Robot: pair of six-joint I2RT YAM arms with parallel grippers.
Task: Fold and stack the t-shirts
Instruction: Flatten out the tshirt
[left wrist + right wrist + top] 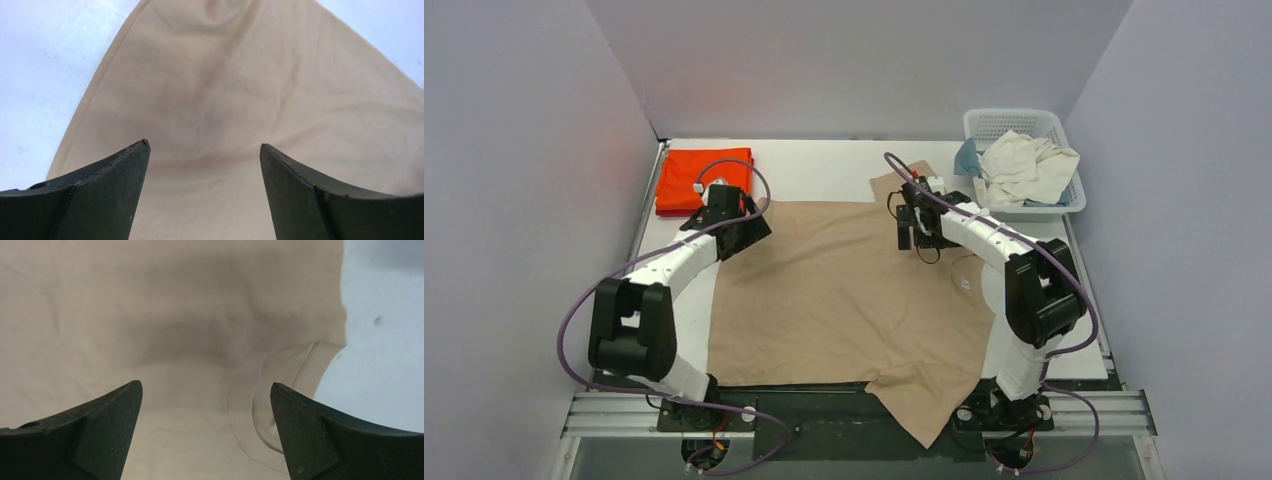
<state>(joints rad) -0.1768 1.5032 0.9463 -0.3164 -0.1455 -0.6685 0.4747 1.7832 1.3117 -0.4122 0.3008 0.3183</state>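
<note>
A large tan t-shirt (844, 290) lies spread flat over the table's middle, one sleeve (902, 182) pointing to the back and another corner (924, 410) hanging over the near edge. My left gripper (749, 235) hovers open over its far left corner. In the left wrist view the left gripper (205, 150) has only tan cloth (225, 90) beneath, nothing between its fingers. My right gripper (919, 238) stands open over the shirt's far right part. The right gripper (206, 387) looks down on the curved collar seam (250, 405). A folded orange t-shirt (704, 178) lies at the back left.
A white lattice basket (1014, 116) at the back right holds crumpled cream-white cloth (1024, 165) and a bit of blue cloth (967, 158). Grey walls close in the left, back and right. Bare white table (824, 170) shows behind the tan shirt.
</note>
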